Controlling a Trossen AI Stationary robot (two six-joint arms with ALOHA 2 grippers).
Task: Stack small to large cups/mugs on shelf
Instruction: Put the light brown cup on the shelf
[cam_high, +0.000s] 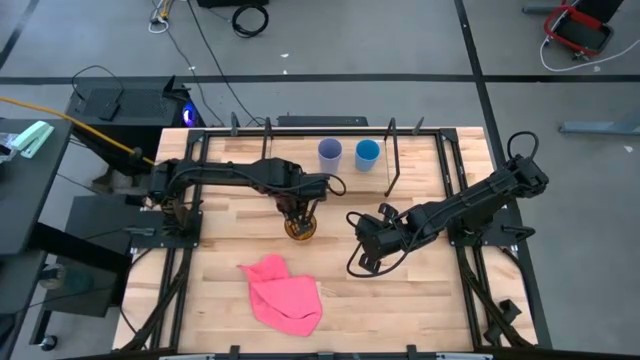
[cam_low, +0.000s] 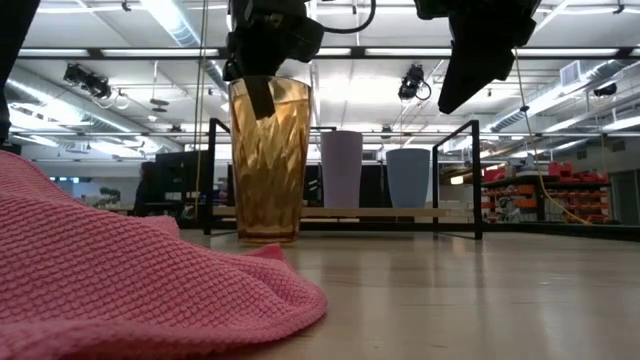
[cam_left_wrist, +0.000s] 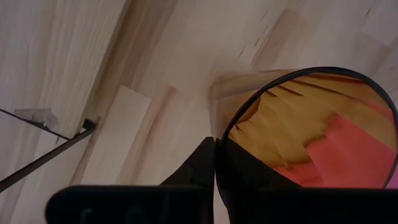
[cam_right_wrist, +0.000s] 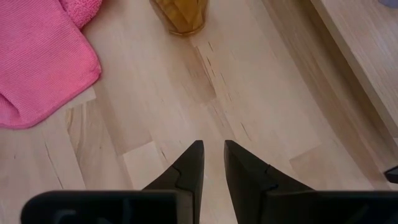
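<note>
Wooden table (cam_high: 420, 300): left pincer (cam_low: 265, 75) pinching the amber cup's (cam_low: 268, 165) rim (cup standing on the table), lavender cup (cam_low: 342, 168) and blue cup (cam_low: 408, 177) on the shelf (cam_low: 330, 212), right pincer (cam_right_wrist: 211, 163) slightly spread, holding nothing.

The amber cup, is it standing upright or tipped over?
Upright. The amber cup stands on its base on the table, mouth up, the left gripper at its rim.

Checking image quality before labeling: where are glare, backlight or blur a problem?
Low view: ceiling lights backlight the amber cup, the pink cloth up close looks soft. Left wrist view: the cup's rim fills the frame, slightly blurred. High view: evenly lit.
</note>
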